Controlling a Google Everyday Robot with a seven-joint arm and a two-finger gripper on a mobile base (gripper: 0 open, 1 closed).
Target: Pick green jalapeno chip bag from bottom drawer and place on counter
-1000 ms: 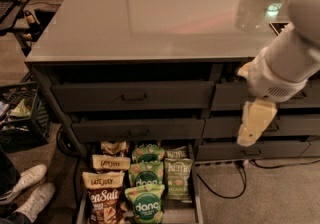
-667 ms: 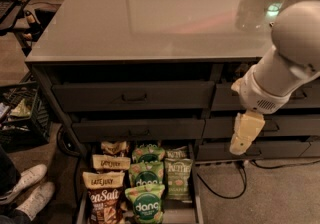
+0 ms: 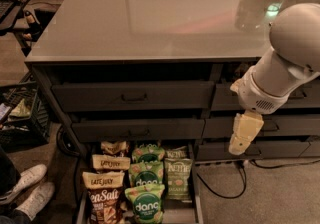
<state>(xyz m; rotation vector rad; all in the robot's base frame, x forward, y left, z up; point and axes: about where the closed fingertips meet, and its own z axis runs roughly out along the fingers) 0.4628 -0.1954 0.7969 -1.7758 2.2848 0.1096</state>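
Note:
The green jalapeno chip bag (image 3: pixel 178 178) lies flat in the right column of the open bottom drawer (image 3: pixel 196 199), with pale "Kettle" lettering. The glossy grey counter (image 3: pixel 150 13) tops the dark cabinet. My gripper (image 3: pixel 243 135), cream coloured, hangs from the white arm in front of the right-hand drawers, up and to the right of the bag and apart from it. It holds nothing that I can see.
Green "dang" bags (image 3: pixel 146 203) fill the drawer's middle column and brown-and-cream bags (image 3: pixel 104 193) the left. Closed handled drawers (image 3: pixel 132 97) sit above. A cable (image 3: pixel 225 188) lies on the floor at right. White shoes (image 3: pixel 25 188) and a black crate (image 3: pixel 20 113) are at left.
My arm and gripper have moved down and to the left, closer to the open drawer. The bags have not moved.

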